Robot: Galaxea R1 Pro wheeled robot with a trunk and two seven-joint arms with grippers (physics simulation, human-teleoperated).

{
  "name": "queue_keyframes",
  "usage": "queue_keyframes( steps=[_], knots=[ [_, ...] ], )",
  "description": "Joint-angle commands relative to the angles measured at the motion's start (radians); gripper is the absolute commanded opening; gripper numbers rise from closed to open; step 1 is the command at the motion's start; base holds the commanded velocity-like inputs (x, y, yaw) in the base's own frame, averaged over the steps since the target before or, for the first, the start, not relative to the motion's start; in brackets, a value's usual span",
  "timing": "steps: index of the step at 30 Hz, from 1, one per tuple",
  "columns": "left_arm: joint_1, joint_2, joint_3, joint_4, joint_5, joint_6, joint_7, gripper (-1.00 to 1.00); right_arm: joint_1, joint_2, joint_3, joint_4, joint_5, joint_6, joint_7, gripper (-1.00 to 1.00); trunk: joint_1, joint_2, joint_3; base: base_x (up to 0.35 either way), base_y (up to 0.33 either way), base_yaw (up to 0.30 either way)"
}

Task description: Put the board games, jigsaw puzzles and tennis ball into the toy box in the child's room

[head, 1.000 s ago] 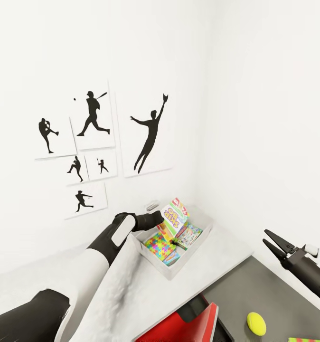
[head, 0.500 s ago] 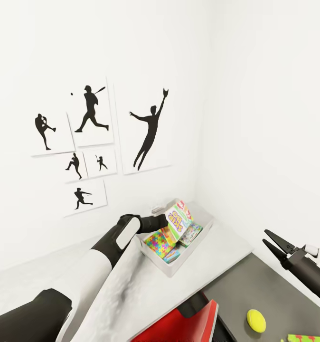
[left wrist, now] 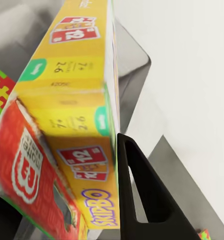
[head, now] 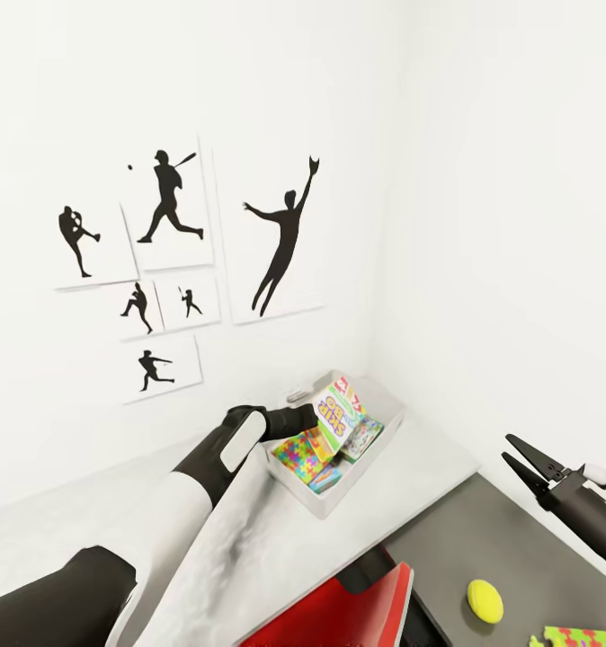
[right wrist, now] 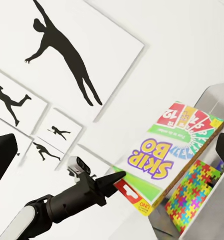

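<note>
Since a second ago, the Skip-Bo board game has tipped a little further over the toy box, and my view has swung slightly, so the wall silhouettes sit higher and further left than they did. My left claw is clenched on the board game by its lower edge; from my left wrist, one dark finger lies flat against the box's yellow side, and the box runs up and away from the claw at a slant. From my right wrist the same grip shows from the side: the left claw pinches the green-and-red corner of the board game, which leans over a jigsaw puzzle lying in the toy box. From my head, the jigsaw puzzle and another colourful box already lie in the toy box on the white table, just under the held game.

My right claw hangs with its fingers spread and nothing between them, well apart from the toy box, above the dark surface. On that surface lies the tennis ball, and at the lower edge a strip of another jigsaw piece peeks in.
</note>
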Motion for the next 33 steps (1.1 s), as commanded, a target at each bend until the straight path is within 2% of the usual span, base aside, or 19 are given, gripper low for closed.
queue_keyframes(
  steps=[1,16,23,31,32,33],
  knots=[
    [-0.001,0.0,0.0,0.0,0.0,0.002,-0.002,-1.0,-0.001,0.0,-0.001,0.0,0.001,0.005,0.003,1.0,0.001,-0.002,-0.004,0.0,0.0,0.0],
    [-0.001,0.0,-0.001,0.0,0.0,-0.001,-0.004,-1.0,-0.001,0.0,-0.001,0.0,0.001,0.002,0.038,1.0,0.001,-0.002,-0.027,0.0,0.0,0.0],
    [-0.001,-0.001,-0.001,0.0,-0.001,-0.001,-0.004,-1.0,-0.001,0.001,-0.001,0.0,0.004,-0.006,0.09,1.0,0.001,-0.002,-0.029,0.0,0.0,0.0],
    [-0.001,0.0,-0.001,-0.005,-0.001,-0.001,-0.004,-1.0,-0.001,0.001,-0.001,0.0,0.005,-0.007,0.098,1.0,0.001,-0.002,-0.029,0.0,0.0,0.0],
    [-0.001,0.0,-0.001,-0.006,-0.001,-0.001,-0.004,1.0,-0.001,0.002,-0.001,0.0,0.005,-0.007,0.098,1.0,0.001,-0.002,-0.029,0.0,0.0,0.0],
    [-0.001,0.0,-0.001,-0.006,-0.001,-0.001,-0.004,1.0,-0.001,0.002,-0.001,0.0,0.005,-0.007,0.098,1.0,0.001,-0.002,-0.029,0.0,0.0,0.0]
  ],
)
